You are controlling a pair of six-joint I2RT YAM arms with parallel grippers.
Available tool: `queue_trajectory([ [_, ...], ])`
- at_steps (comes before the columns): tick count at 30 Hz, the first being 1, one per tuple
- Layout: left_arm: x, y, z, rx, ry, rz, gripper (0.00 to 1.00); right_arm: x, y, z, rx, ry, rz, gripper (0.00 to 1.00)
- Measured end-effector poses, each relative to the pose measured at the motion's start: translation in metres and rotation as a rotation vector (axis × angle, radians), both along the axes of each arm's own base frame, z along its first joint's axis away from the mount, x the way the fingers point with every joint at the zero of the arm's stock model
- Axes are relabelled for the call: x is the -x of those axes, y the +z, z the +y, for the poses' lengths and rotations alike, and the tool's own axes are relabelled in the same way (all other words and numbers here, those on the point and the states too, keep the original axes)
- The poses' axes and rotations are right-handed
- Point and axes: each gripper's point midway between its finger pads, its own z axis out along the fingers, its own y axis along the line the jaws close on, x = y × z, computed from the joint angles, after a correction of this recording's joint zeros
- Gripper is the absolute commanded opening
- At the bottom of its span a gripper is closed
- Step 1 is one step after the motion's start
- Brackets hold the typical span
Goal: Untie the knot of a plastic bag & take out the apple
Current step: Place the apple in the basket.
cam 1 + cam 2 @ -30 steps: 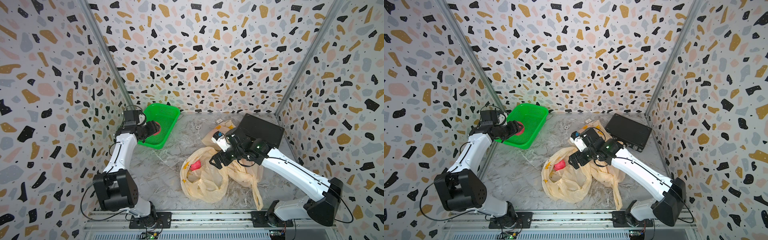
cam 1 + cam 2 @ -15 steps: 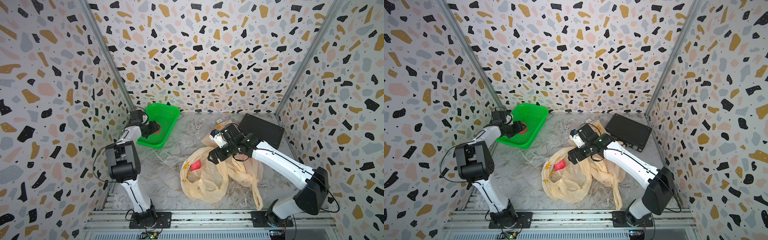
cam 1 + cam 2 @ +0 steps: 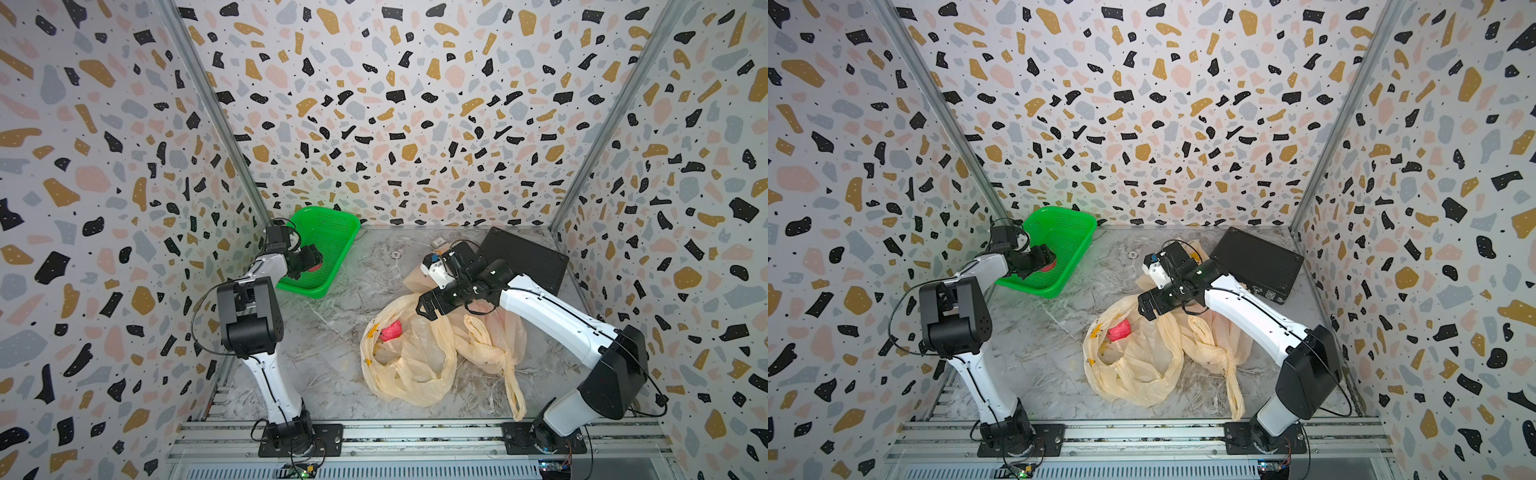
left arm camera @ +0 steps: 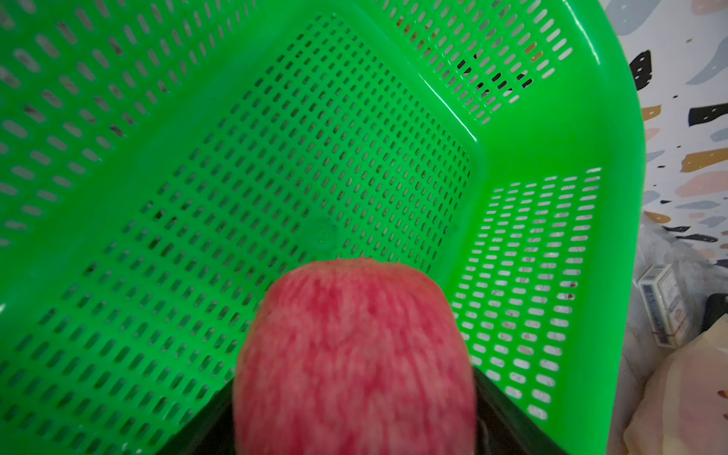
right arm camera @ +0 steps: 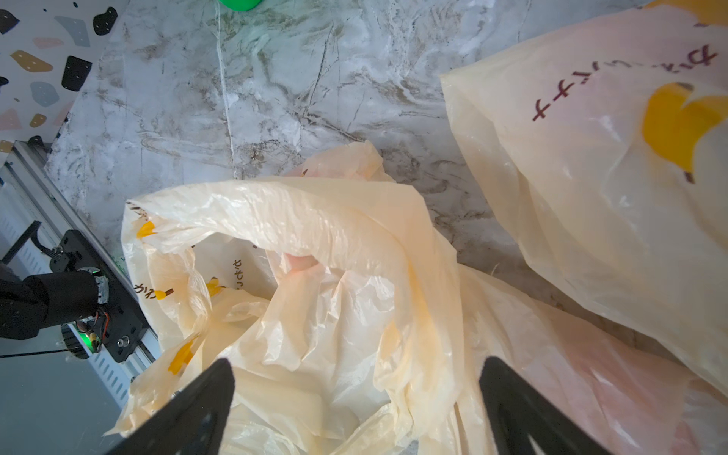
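The apple [image 4: 354,354] is seen between the left pincer's [image 3: 308,261] jaws; whether it is gripped cannot be told. If released over the basket [image 4: 614,118], it may be bounced out. The right pincer [image 5: 358,366] is held wide.

Apple at the basket, bag lying slack on the table.

I see the apple [image 4: 354,354], red with pale pink streaks, blurred and close to my left wrist camera, low over the mesh floor of the green basket [image 4: 591,118]. In a top view the apple [image 3: 316,266] shows only as a sliver of red at the back left. I cannot tell whether it rests on the mesh. The plastic bag [image 3: 411,365] is pale yellow, translucent and crumpled. It lies centre-front on the table [image 3: 332,332], its mouth gaping leftward, with yellow marks and dark print on it. A pink-red rounded thing [image 3: 390,330] lies inside the mouth. A twisted strand [image 3: 496,353] trails from its right side toward the front edge.
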Motion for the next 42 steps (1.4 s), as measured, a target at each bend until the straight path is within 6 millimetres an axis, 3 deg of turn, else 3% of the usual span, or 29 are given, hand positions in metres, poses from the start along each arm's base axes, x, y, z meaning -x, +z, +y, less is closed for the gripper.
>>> queue_trajectory([
  [2,0.000,-0.002,-0.001,-0.003,-0.001,0.001,0.86,0.000,0.000,0.000,-0.001,0.000,0.000,1.00],
  [4,0.002,-0.005,-0.003,-0.011,-0.005,0.004,1.00,0.000,0.000,0.000,0.000,0.001,0.000,1.00],
  [8,0.006,-0.008,-0.006,-0.020,0.000,0.012,0.99,0.000,0.000,0.000,0.001,0.001,0.001,1.00],
  [12,0.010,0.008,-0.006,-0.042,0.007,-0.015,0.99,0.000,0.000,-0.001,0.001,0.000,0.000,1.00],
  [15,0.011,0.041,-0.006,-0.066,0.014,-0.088,0.99,0.000,0.001,-0.001,0.000,0.000,-0.002,1.00],
  [20,0.017,0.120,-0.012,-0.101,0.008,-0.261,1.00,0.002,0.007,-0.002,-0.011,0.000,-0.013,1.00],
  [24,0.037,0.180,-0.039,-0.115,-0.045,-0.388,1.00,0.011,0.009,-0.007,-0.023,0.011,-0.014,0.97],
  [28,0.078,0.222,-0.099,-0.089,-0.174,-0.470,0.97,0.020,0.002,-0.009,-0.031,0.034,0.004,0.84],
  [32,0.138,0.238,-0.165,-0.041,-0.335,-0.498,0.95,0.030,-0.012,-0.012,-0.033,0.047,0.037,0.63],
  [37,0.222,0.224,-0.232,0.037,-0.523,-0.432,0.90,0.039,-0.030,-0.013,-0.036,0.054,0.079,0.39],
  [42,0.274,0.195,-0.255,0.058,-0.603,-0.313,0.84,0.042,-0.039,-0.009,-0.066,0.055,0.103,0.20],
])
